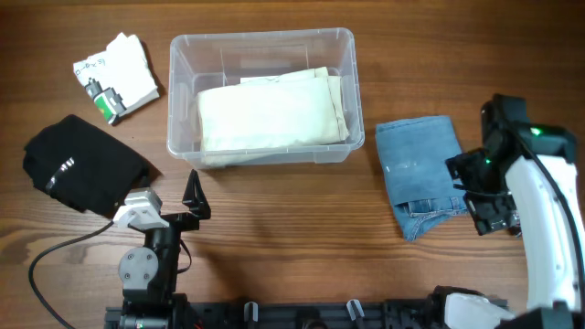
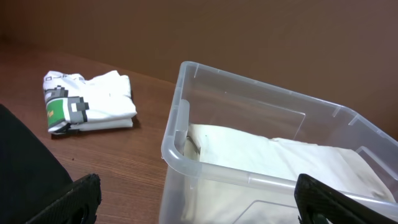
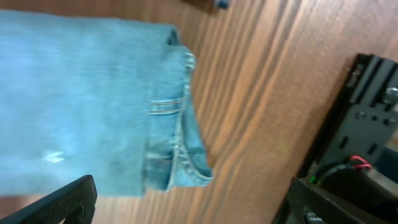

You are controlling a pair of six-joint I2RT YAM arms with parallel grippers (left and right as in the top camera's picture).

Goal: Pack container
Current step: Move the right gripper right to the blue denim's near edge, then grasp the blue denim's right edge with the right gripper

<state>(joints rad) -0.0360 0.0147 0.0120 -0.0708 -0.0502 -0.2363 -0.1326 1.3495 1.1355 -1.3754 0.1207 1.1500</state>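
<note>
The clear plastic container (image 1: 261,50) stands at the back middle of the table with a folded cream garment (image 1: 271,110) inside it. It also shows in the left wrist view (image 2: 186,106), with the cream garment (image 2: 261,155) inside. My left gripper (image 1: 195,196) is open and empty, near the container's front left corner. Folded blue jeans (image 1: 419,169) lie right of the container. My right gripper (image 1: 468,185) is open and empty, at the jeans' right edge; the jeans fill the upper left of the right wrist view (image 3: 81,99).
A folded black garment (image 1: 82,164) lies at the left. A folded white printed shirt (image 1: 117,75) lies at the back left, also in the left wrist view (image 2: 87,102). The arm base frame (image 3: 367,124) runs along the front edge.
</note>
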